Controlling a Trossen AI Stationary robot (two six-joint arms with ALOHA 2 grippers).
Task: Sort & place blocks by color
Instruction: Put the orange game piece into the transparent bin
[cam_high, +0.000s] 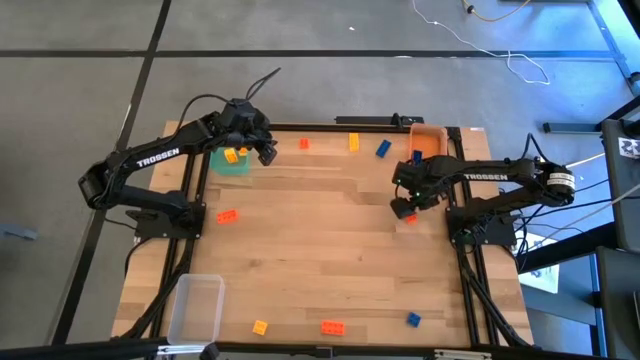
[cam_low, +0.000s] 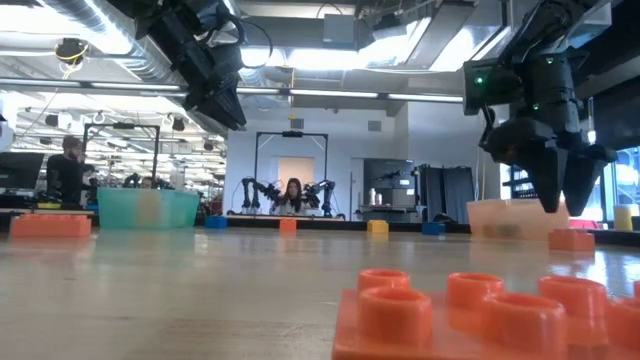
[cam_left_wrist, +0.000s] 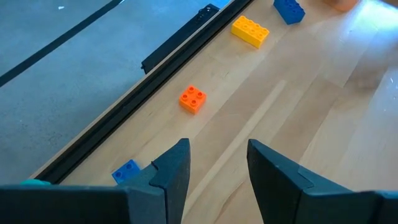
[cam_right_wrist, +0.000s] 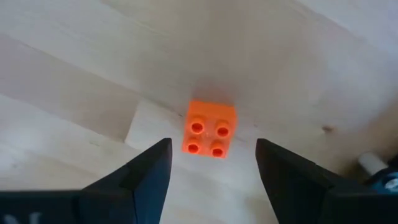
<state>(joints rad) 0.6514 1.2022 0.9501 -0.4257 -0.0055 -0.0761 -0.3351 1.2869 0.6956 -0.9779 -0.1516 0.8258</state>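
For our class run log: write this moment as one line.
right claw: open, above orange brick | left claw: open, empty, near green bin | yellow brick: in green bin

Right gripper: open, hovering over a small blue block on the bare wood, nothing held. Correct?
Wrong colour. The right wrist view shows the right gripper open above a small orange block with four studs, on bare wood, nothing held. The rest stands.

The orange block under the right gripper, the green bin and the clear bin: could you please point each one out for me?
orange block (cam_right_wrist: 209, 137): right wrist view, its studded top.
green bin (cam_high: 234, 167): high view, its near rim.
clear bin (cam_high: 196, 309): high view, its bare floor.
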